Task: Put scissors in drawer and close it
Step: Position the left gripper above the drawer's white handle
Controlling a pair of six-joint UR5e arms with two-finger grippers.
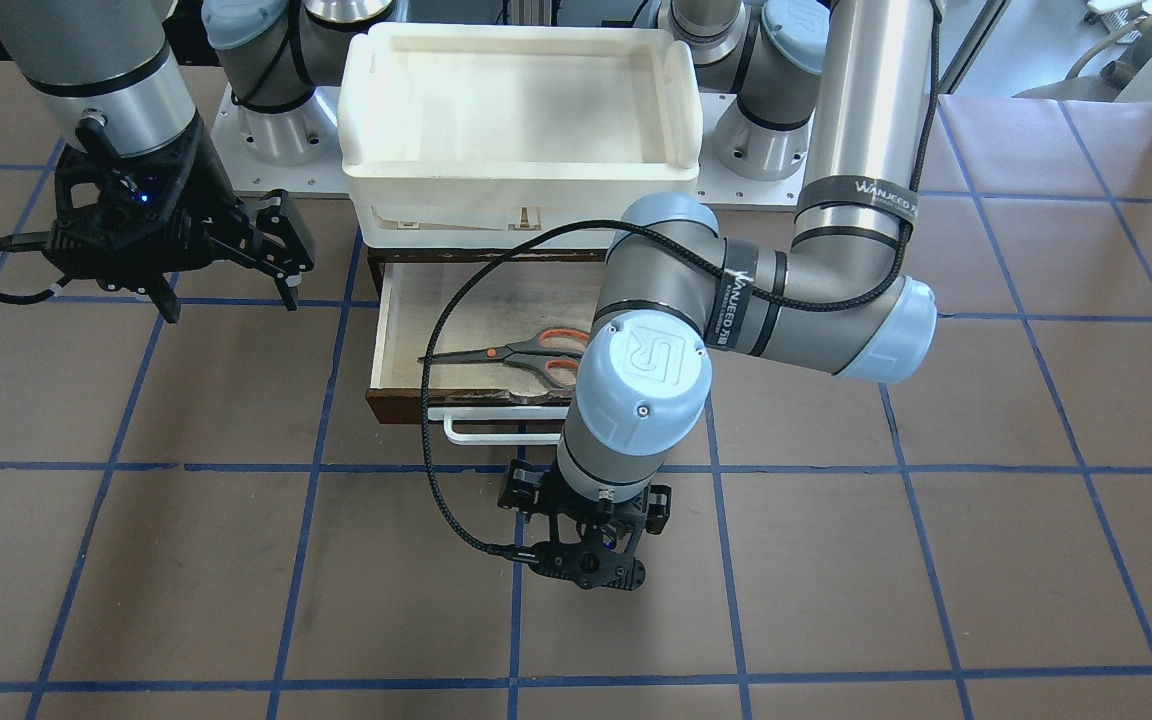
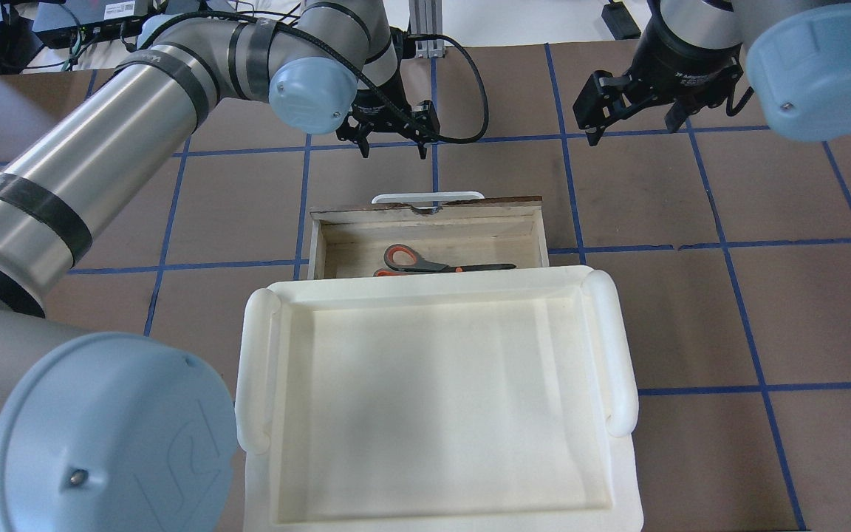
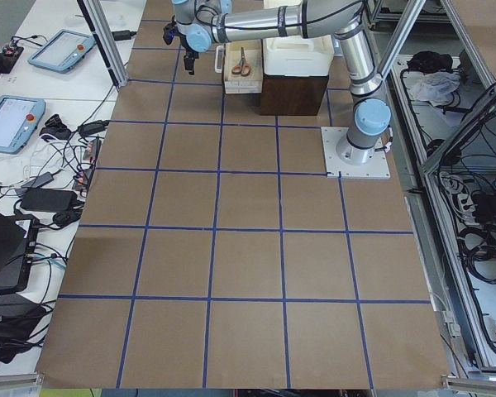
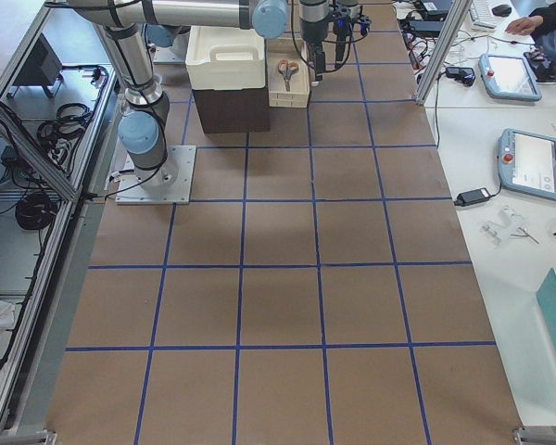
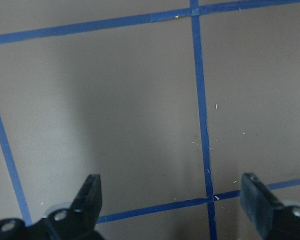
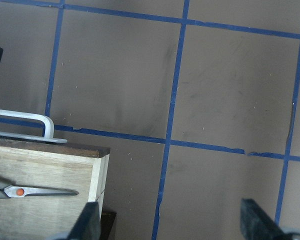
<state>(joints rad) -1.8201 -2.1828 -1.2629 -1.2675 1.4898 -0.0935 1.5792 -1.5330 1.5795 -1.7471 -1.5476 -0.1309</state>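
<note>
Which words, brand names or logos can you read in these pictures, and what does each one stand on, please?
"WANJEED": black strap round the silver tube of the left arm; the smaller print after it is blurred.
"UR": logo moulded on that arm's blue joint cap.
Second strap near that cap: print too small to read.
White label on the wrist of the right arm: too blurred to read.

We see a white tray [image 2: 621, 347], the brown table [image 2: 691, 310] gridded with blue tape [image 2: 824, 385], and a tablet [image 4: 536, 162] on a side bench [image 4: 473, 278].
</note>
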